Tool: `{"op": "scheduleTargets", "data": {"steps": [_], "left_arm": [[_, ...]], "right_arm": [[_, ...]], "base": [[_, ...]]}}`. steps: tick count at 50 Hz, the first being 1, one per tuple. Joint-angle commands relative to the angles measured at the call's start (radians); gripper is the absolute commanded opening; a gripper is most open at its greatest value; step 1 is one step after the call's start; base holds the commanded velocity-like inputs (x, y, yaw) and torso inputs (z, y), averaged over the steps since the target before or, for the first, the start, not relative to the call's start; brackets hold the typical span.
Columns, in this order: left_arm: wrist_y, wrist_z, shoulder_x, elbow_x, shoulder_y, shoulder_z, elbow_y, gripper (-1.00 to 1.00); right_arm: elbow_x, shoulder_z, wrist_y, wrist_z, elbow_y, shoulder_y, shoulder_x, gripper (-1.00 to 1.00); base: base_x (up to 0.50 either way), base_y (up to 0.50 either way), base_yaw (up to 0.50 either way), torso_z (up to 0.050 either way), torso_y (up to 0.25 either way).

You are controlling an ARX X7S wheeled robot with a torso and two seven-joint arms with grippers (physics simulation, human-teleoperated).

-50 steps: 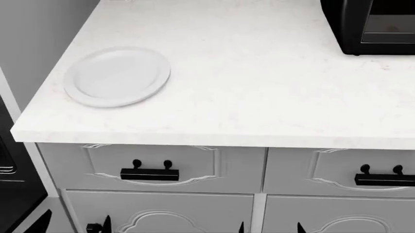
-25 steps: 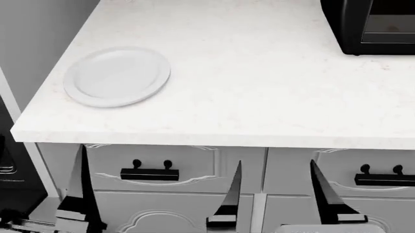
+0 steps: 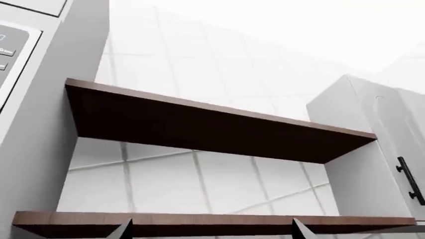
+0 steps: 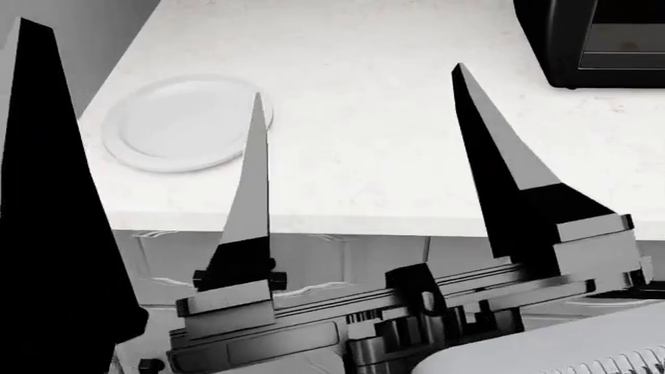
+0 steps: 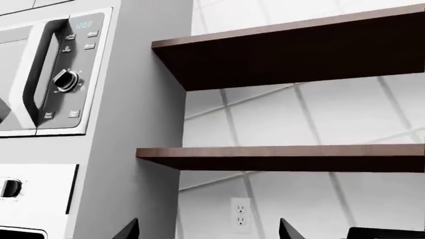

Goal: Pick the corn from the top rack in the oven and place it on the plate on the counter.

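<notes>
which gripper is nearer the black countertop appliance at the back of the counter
Right. The right gripper rises in front of the counter's middle, its nearer finger just left of the black countertop appliance. The left gripper is at the far left, to the left of the plate.

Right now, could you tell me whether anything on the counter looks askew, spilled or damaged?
Nothing stands out: the plate lies flat and empty on the counter, the black appliance stands square, and no spill or damage shows.

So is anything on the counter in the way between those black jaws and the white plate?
Nothing visible does. The plain round white plate lies bare on the white marble counter; the black box-shaped appliance sits well off to the other side.
</notes>
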Motion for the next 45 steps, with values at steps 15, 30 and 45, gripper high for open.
{"op": "scheduleTargets", "data": {"steps": [15, 30, 45], "left_arm": [[0.012, -0.360, -0.125, -0.533, -0.542, 0.091, 0.031, 1.00], [-0.137, -0.360, -0.052, -0.676, -0.521, -0.125, 0.031, 1.00], [-0.089, -0.360, -0.059, -0.629, -0.524, -0.062, 0.031, 1.00]], "right_arm": [[0.291, -0.775, -0.414, 0.461, -0.032, 0.877, 0.173, 1.00], [0.296, -0.898, -0.490, 0.487, -0.032, 0.970, 0.187, 1.00], [0.277, -0.933, -0.509, 0.495, -0.029, 0.979, 0.189, 1.00]], "base": [[0.00, 0.00, 0.00, 0.000, 0.000], [0.00, 0.17, 0.00, 0.000, 0.000], [0.00, 0.50, 0.00, 0.000, 0.000]]}}
